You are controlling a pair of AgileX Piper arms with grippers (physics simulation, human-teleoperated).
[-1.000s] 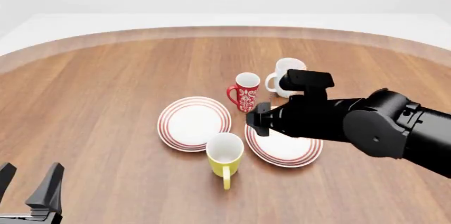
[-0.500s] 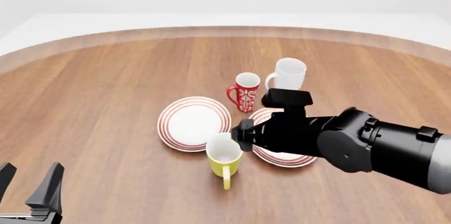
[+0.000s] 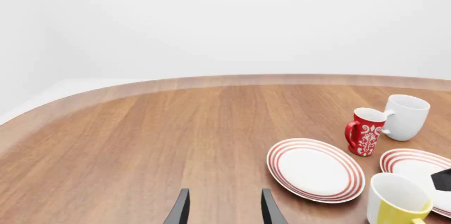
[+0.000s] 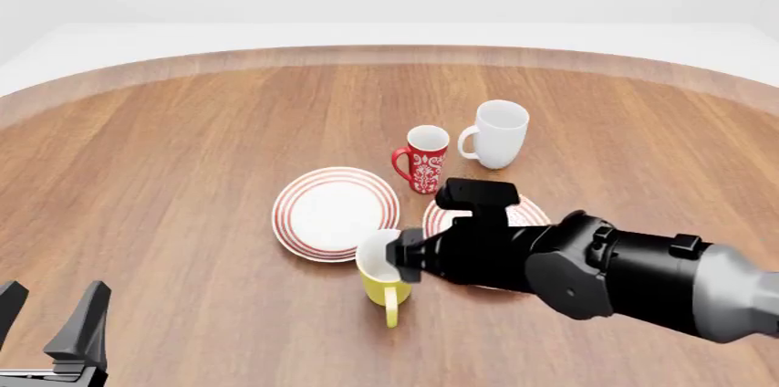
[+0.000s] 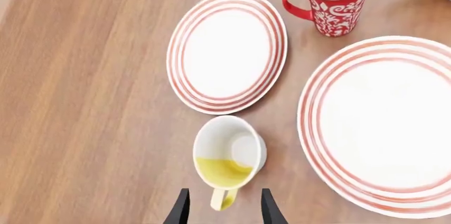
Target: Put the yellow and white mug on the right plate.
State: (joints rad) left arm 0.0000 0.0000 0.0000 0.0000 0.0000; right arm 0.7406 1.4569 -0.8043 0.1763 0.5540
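The yellow and white mug [image 5: 229, 156] stands upright on the table [image 4: 182, 159], just beside the right plate [image 5: 384, 123] at its 9 o'clock, handle [image 5: 224, 197] toward the arms. It is rigid, light, probably glazed and slippery. Recommended grip: across the handle or over the rim wall. Exterior yellow, interior white. The right tool [image 5: 224, 209] is above the handle with its fingers spread, pinching nothing. The left tool [image 3: 224, 209] is likewise spread and idle, well apart at 7 o'clock.
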